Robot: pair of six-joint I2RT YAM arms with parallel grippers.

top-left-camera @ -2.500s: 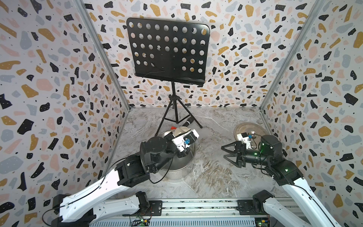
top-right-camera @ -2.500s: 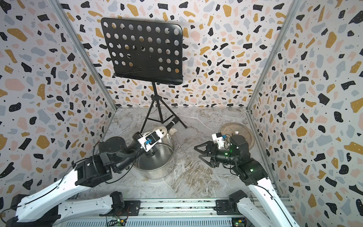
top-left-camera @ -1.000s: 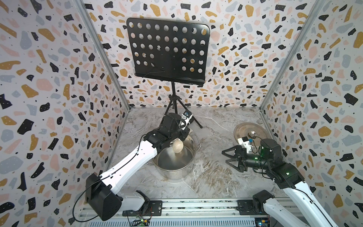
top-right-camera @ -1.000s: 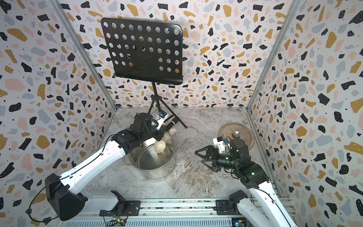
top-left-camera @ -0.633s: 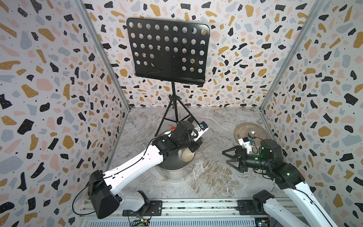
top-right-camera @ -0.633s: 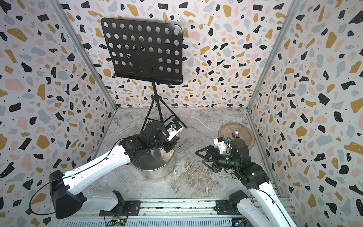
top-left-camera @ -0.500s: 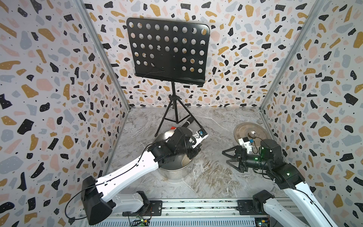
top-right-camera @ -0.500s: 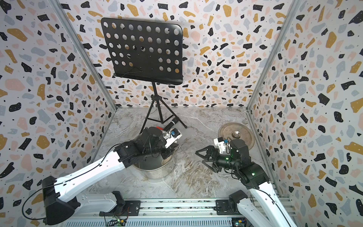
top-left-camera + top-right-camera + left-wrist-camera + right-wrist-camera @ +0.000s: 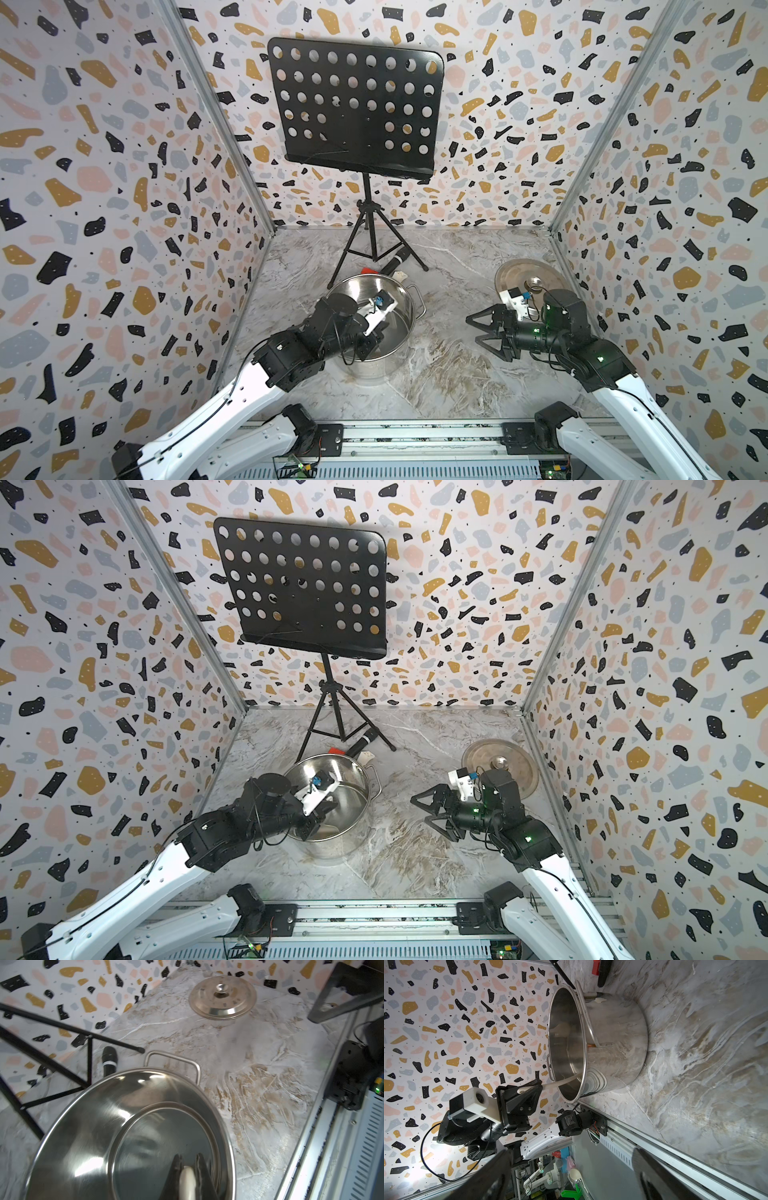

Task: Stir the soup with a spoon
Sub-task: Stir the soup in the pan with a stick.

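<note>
Left gripper [image 9: 188,1161] tight on slim cream spoon [image 9: 187,1180] in shiny steel pot [image 9: 83,1126] (right gripper [image 9: 471,331] agape, empty)

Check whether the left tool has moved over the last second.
Yes. In a top view, the left tool has pulled back from the far rim of the pot, near the music stand, to its middle.

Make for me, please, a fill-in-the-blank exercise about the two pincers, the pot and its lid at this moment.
1. The left pincer is shut on the handle of the ____.
2. The right pincer is ____ and holds nothing.
3. The lid lies on the table, apart from the ____.
Missing words: spoon; open; pot.
</note>
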